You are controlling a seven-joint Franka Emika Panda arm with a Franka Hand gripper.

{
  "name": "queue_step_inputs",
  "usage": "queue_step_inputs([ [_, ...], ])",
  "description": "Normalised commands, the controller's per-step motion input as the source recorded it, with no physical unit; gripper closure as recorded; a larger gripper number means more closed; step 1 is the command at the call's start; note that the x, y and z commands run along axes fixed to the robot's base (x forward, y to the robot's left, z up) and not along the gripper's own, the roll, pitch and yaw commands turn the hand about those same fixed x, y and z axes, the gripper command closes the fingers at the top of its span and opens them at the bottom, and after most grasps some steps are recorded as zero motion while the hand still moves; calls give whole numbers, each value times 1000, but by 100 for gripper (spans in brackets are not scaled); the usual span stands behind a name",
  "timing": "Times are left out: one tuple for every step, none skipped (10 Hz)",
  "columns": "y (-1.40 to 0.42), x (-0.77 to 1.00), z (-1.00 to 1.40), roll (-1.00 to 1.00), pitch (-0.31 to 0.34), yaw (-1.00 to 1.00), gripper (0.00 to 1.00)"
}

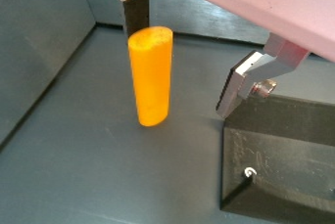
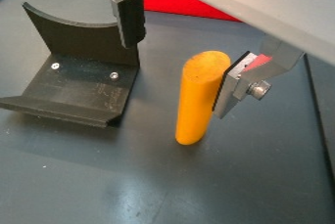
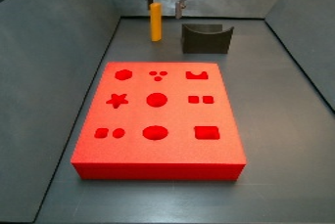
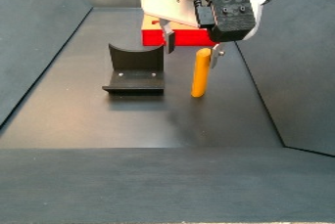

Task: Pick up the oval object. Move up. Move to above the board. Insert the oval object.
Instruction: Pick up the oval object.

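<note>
The oval object (image 1: 149,76) is a slim orange-yellow peg standing upright on the dark floor; it also shows in the wrist view (image 2: 197,101) and in both side views (image 3: 156,22) (image 4: 201,74). My gripper (image 1: 190,52) is open and low around the peg's top, one finger on each side, also seen in the wrist view (image 2: 183,57). It does not grip the peg. The board (image 3: 160,111) is a large red slab with shaped recesses, lying apart from the peg; a strip of it shows behind the gripper in a side view (image 4: 157,38).
The fixture (image 3: 206,38), a dark bracket with a curved notch, stands beside the peg; it also shows in a wrist view (image 2: 78,67) and a side view (image 4: 133,71). Dark sloping walls (image 3: 78,32) enclose the floor.
</note>
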Motion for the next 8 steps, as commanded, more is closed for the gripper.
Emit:
queue_step_inputs([
  [-86, -323, 0, -386, -467, -354, 0],
  [-91, -283, 0, -413, -476, -351, 0],
  [0, -369, -20, -340, -431, -309, 0],
  [54, -40, 0, -53, -99, -54, 0],
  [489, 111, 74, -319, -70, -77, 0],
  [371, 180, 129, -431, -283, -203, 0],
  [277, 97, 0, -370, -353, -271, 0],
  [40, 180, -66, -89, -231, -211, 0],
])
